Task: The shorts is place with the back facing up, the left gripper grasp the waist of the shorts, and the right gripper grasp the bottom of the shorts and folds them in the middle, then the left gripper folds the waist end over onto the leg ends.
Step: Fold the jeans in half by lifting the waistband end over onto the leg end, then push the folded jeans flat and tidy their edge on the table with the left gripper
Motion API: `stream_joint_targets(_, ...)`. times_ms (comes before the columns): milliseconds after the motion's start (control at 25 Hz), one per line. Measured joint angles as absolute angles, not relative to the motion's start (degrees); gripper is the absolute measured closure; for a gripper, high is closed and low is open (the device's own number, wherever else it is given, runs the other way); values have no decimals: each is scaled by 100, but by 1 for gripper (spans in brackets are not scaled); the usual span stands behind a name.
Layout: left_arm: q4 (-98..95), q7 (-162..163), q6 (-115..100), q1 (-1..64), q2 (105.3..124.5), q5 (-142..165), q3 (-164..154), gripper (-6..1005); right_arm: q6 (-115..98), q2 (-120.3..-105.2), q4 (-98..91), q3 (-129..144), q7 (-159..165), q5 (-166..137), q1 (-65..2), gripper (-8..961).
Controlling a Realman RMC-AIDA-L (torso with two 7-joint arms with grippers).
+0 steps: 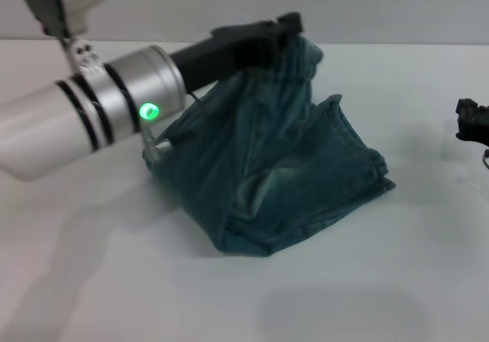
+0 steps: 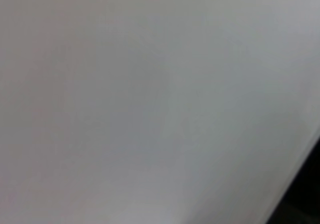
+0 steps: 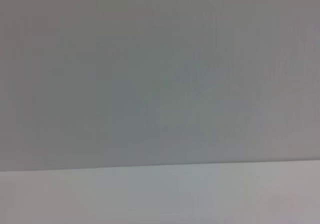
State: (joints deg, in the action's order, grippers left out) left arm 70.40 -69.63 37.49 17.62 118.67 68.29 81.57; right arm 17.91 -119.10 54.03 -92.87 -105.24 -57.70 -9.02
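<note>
Denim shorts [image 1: 290, 174] hang lifted from left gripper [image 1: 286, 33].

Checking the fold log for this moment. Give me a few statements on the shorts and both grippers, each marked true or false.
1. The left gripper holds the shorts lifted at their top edge. True.
2. The shorts lie spread flat. False: they hang bunched from that grip, lower part on the table.
3. The right gripper grips the shorts. False: it sits apart at the table's right edge.
4. A green light shows on the left arm. True.
</note>
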Motion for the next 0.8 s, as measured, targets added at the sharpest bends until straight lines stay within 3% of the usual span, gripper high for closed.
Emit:
stream_joint_targets(160,6385,-7716,3634,2241,11888,6032,7556,963,1847,-11902,5422,-9277,-10515,-5774,-889,811)
stream_joint_targets(400,6330,-8560,3560,2349,11898,5332,7205,923,1983,-11900,5404,-9256,-10513,-5760,-890,809)
stream_joint_targets(800,6475,-9962,3656,1910,11880,4892,7205,483,3311,-11931,5374,-9315,-11566,-5679,-717,807)
